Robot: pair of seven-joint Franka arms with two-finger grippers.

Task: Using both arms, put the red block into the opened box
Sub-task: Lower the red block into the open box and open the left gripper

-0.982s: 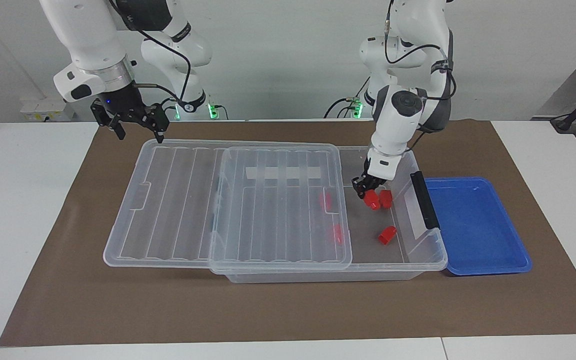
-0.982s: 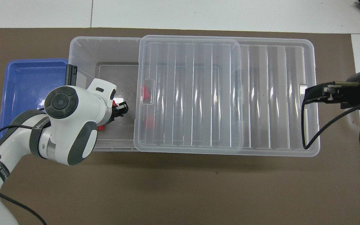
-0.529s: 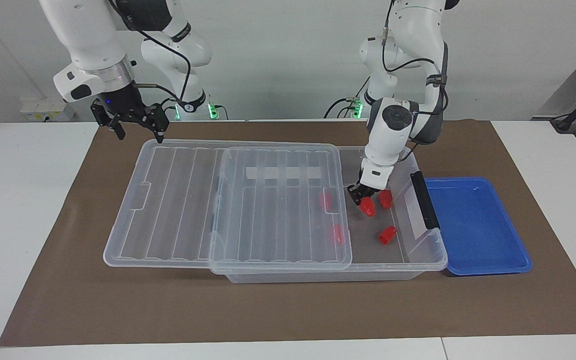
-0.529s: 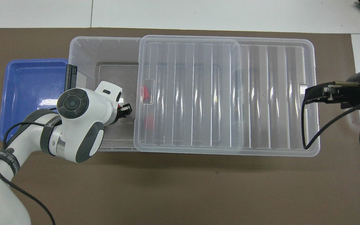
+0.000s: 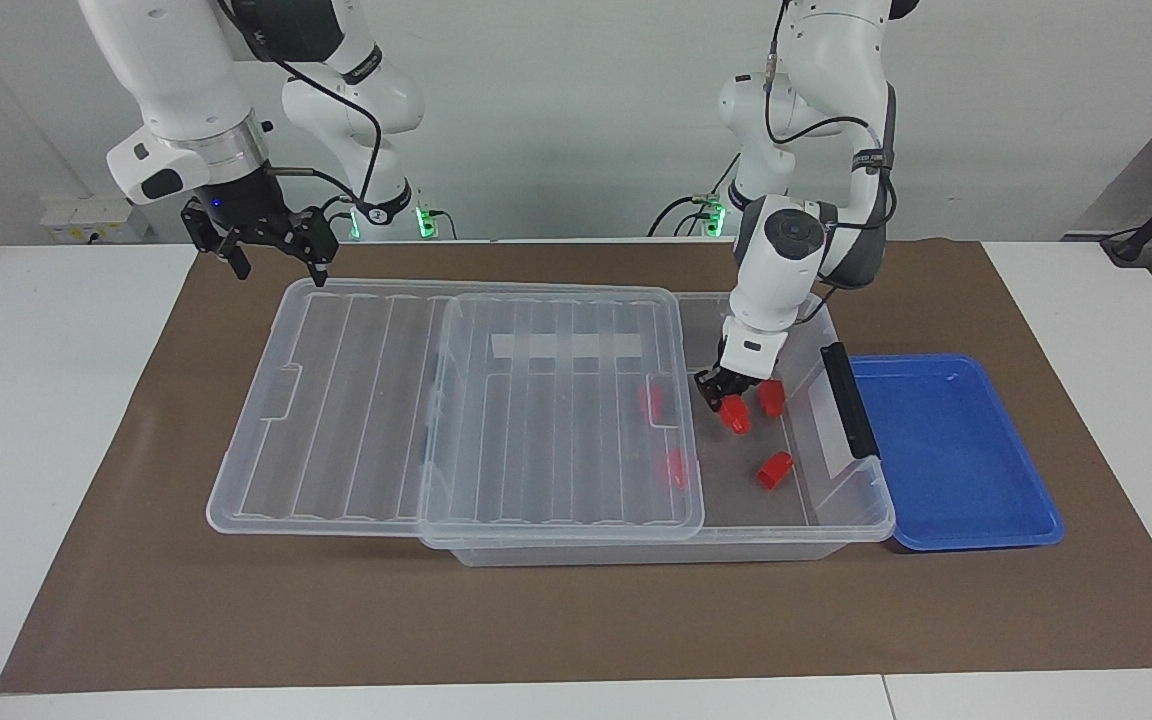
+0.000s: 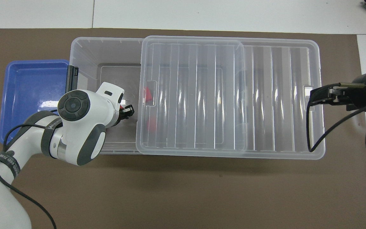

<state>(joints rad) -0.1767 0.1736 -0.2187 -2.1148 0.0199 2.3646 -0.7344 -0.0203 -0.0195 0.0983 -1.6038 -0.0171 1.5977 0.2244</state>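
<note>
Red block (image 5: 735, 413) half hidden in left hand (image 5: 726, 398).

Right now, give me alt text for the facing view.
The left pincer holds a red block low inside the clear box's open end, beside another block. The lid is slid toward the right pincer, which waits open over the lid's corner.

Bright, even light from above. Both views are sharp, and glare streaks the clear lid (image 6: 195, 92). Soft shadows fall on the brown mat (image 5: 576, 620).
</note>
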